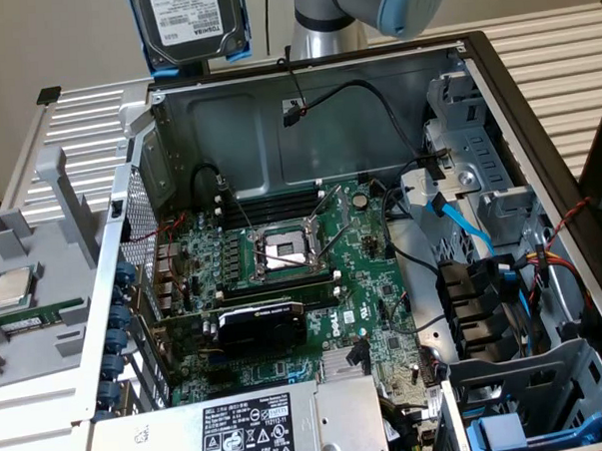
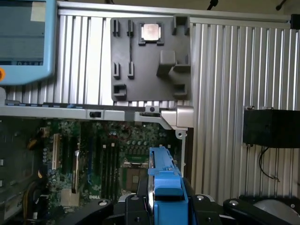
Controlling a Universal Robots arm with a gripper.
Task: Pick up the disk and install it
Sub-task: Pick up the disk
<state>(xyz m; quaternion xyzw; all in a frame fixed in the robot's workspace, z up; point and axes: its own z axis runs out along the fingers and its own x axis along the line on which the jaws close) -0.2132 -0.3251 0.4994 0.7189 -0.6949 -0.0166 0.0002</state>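
In the exterior view the disk [image 1: 194, 25] hangs in the air above the back wall of the open case [image 1: 326, 115], its label facing the camera and its blue carrier showing along the lower edge; it touches neither the case nor the counter [image 1: 543, 45]. The arm [image 1: 322, 15] rises just beside it, on the exterior view's right. Inside the case lie the motherboard [image 1: 283, 276] and the graphics card [image 1: 260, 327], with the drive bays [image 1: 474, 308] along the exterior view's right side. A grey tray [image 1: 46, 341] stands outside the case on the exterior view's left, a chip [image 1: 12, 288] resting on it. In the wrist view the disk [image 2: 164, 183] is seen edge-on, blue carrier foremost, clamped between the black fingers [image 2: 131, 211] of the gripper [image 2: 166, 208] — the jaws are closed on its two flat sides. Beyond it lie the motherboard [image 2: 108, 154], the tray [image 2: 150, 70] with the chip [image 2: 151, 32], and a black box [image 2: 272, 126] on the ribbed counter [image 2: 225, 70].
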